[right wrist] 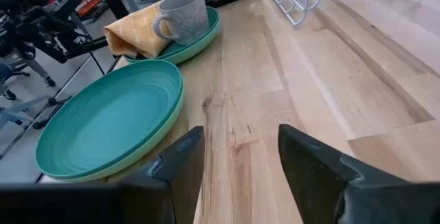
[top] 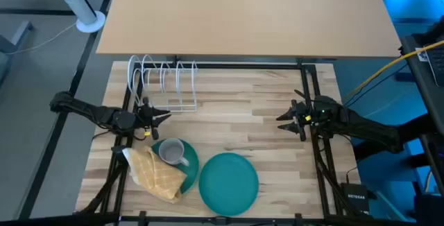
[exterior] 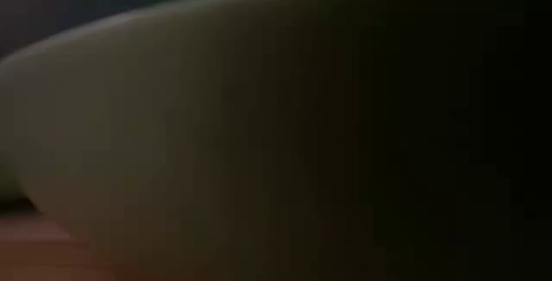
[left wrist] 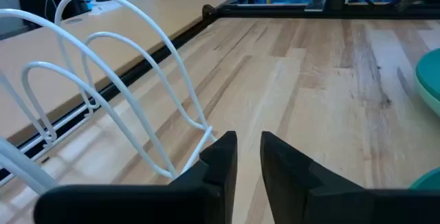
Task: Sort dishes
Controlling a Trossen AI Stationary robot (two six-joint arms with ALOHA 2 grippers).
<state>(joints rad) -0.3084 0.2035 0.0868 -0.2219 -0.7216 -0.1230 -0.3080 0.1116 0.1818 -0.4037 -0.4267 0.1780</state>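
A large teal plate [top: 229, 182] lies flat on the wooden table near its front edge; it also shows in the right wrist view [right wrist: 110, 121]. To its left a second teal plate [top: 189, 162] carries a grey mug [top: 171, 151], standing upright with its handle [right wrist: 161, 25] showing. My left gripper [top: 166, 115] hovers beside the rack, its fingers [left wrist: 249, 138] a narrow gap apart with nothing between them. My right gripper [top: 279, 120] stands open at the table's right, pointing toward the plates [right wrist: 240, 131].
A white wire rack [top: 163, 80] stands at the table's far left, close to my left gripper [left wrist: 103, 80]. A yellow checked cloth [top: 156, 174] lies crumpled over the left edge of the mug's plate. A plate's rim [exterior: 259, 143] fills the low view. Bare wood [top: 236, 108] lies between the grippers.
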